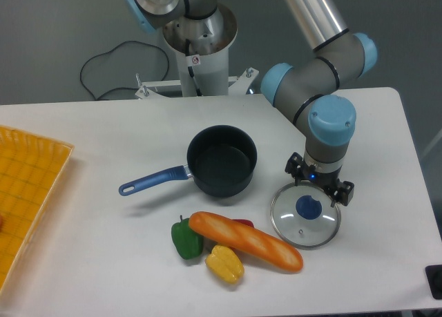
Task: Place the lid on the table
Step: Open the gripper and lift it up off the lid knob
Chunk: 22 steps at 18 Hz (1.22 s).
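Jaws (319,184) spread open, empty above the lid (305,215).

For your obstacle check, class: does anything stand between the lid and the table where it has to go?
Nothing visible does. The lid appears to lie flat on the white table, right of the bread loaf, with the gripper just above its far edge.
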Each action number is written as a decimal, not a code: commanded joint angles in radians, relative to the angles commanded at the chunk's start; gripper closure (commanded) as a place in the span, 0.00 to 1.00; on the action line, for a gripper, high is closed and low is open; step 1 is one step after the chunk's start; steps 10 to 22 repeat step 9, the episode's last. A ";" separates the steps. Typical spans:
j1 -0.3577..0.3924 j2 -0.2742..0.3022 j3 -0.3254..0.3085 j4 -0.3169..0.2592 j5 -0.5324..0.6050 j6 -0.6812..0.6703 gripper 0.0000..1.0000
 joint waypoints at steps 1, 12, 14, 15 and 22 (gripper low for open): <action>0.003 0.005 0.006 -0.008 0.002 0.041 0.00; 0.037 0.043 0.014 -0.028 -0.005 0.276 0.00; 0.037 0.043 0.014 -0.028 -0.005 0.276 0.00; 0.037 0.043 0.014 -0.028 -0.005 0.276 0.00; 0.037 0.043 0.014 -0.028 -0.005 0.276 0.00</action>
